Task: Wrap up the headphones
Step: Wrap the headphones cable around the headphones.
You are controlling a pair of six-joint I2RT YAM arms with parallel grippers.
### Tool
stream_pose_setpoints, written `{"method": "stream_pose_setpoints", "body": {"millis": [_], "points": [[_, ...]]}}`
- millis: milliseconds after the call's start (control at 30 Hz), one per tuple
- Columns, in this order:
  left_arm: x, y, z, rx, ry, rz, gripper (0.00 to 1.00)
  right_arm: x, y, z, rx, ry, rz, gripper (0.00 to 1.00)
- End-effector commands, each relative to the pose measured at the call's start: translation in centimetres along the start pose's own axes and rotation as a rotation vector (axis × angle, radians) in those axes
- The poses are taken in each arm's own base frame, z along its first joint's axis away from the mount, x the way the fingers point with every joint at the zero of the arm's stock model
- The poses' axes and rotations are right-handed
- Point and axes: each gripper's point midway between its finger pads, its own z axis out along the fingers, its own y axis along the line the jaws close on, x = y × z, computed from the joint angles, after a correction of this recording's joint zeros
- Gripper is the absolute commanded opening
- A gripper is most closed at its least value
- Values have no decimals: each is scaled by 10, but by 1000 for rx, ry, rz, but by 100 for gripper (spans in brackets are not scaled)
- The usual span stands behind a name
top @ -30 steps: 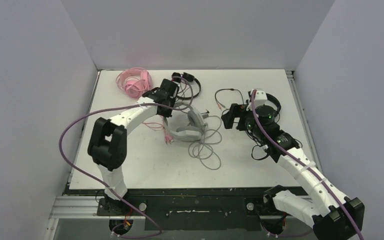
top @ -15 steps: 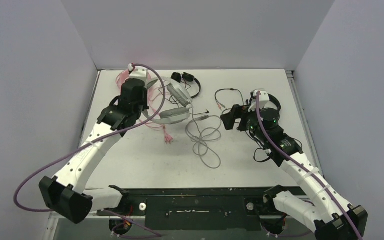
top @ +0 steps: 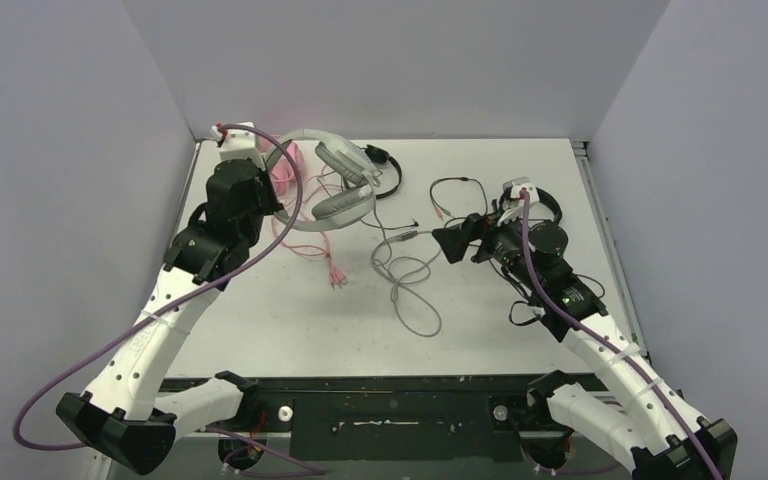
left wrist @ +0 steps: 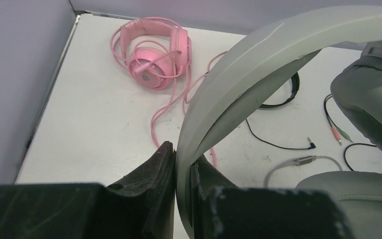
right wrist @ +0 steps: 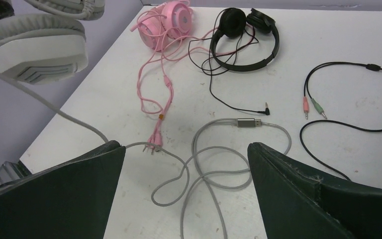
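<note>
Left tool (left wrist: 181, 196) is clamped tight on the white headset's (top: 335, 185) headband, holding it off the tabletop (top: 290, 310); its grey cable (right wrist: 229, 121) trails down in loops. Right tool (right wrist: 186, 194) hangs spread wide over those loops, gripping nothing. Pink headset (left wrist: 154, 57) and a black headset (right wrist: 246, 37) lie at the back

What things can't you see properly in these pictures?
- Pink headset: top view, mostly hidden behind the left arm.
- Second black headset: top view, mostly covered by the right arm.
- White-grey headset: left wrist view, ear cups cut off by the frame edge.
</note>
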Motion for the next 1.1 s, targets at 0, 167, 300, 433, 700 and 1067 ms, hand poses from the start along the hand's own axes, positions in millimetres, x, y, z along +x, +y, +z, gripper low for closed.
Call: {"method": "stream_pose_setpoints", "body": {"millis": [0, 167, 300, 433, 700, 1067], "points": [[-33, -26, -15, 140, -65, -159, 0, -11, 9, 7, -42, -79, 57, 100], [-16, -31, -13, 154, 11, -178, 0, 26, 37, 13, -259, 27, -3, 100], [-20, -38, -16, 178, 42, -227, 0, 51, 52, 5, -377, 2, -96, 100], [-28, -46, -22, 212, 70, -265, 0, 64, 62, -1, -438, -16, -148, 100], [-48, -67, -38, 327, 93, -342, 0, 61, 75, 10, -478, -25, -211, 100], [-74, -101, -60, 493, 212, -428, 0, 38, 84, 55, -454, -62, -366, 96]]}}
